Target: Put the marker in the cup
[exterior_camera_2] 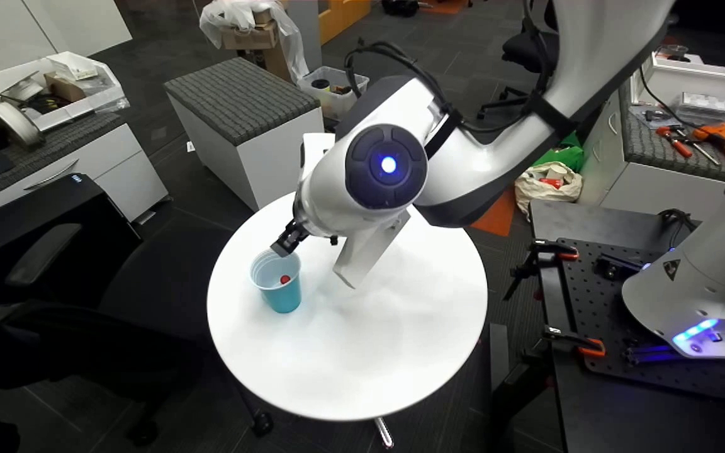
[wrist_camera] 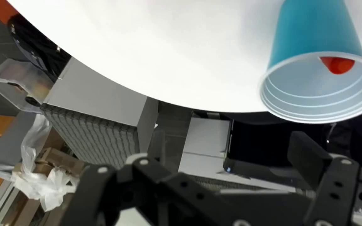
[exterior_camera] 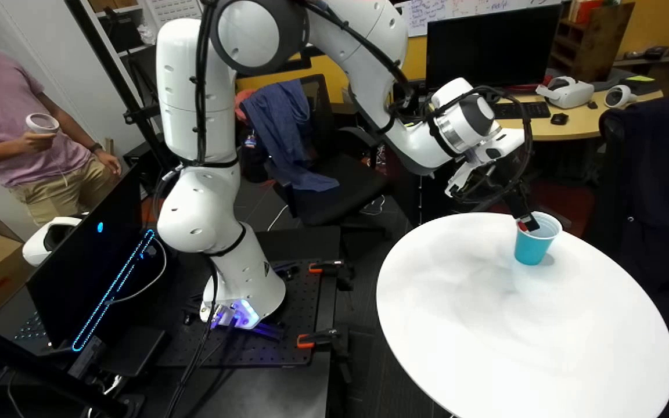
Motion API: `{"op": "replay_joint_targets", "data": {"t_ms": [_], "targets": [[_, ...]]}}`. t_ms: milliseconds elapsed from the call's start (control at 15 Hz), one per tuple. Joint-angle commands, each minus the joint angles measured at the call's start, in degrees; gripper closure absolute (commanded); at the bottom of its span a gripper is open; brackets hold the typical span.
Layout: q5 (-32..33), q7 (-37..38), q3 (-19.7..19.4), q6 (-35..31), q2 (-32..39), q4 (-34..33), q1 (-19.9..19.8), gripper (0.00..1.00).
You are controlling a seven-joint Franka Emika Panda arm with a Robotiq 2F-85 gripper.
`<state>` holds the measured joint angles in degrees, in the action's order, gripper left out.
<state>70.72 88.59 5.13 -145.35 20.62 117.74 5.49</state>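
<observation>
Backing off looks due: claw (wrist_camera: 231,150) wide, nothing seen in its grasp, marker (wrist_camera: 338,65) inside the cup (wrist_camera: 314,40) just below the claw, so rise clear before swinging, lest the cup tip.

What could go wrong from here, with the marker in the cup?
The open gripper is very near the cup at its rim, contact unclear; a sideways swing might tip the cup.

The cup stands near the edge of the round white table, so a bump could possibly send it over the side.

The marker appears loose inside, with just its red end showing, so it would likely spill out if the cup fell.
</observation>
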Motion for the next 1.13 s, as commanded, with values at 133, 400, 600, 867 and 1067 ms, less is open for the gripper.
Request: {"op": "replay_joint_targets", "data": {"t_ms": [133,400,600,867,1067], "targets": [[-21.55,-25.24,-0.59,-2.96,-13.03,13.04,-5.92,0.00],[-34.50,-44.13,0.42,-2.32,-19.73,19.28,-12.53,0.00],[-43.55,-58.18,-5.29,-0.19,-23.89,21.82,-10.98,0.00],[-40.46,-53.45,-6.16,-0.53,-20.19,18.72,-9.65,0.00],[-40.48,-52.83,-6.03,-0.54,-19.67,18.65,-8.85,0.00]]}}
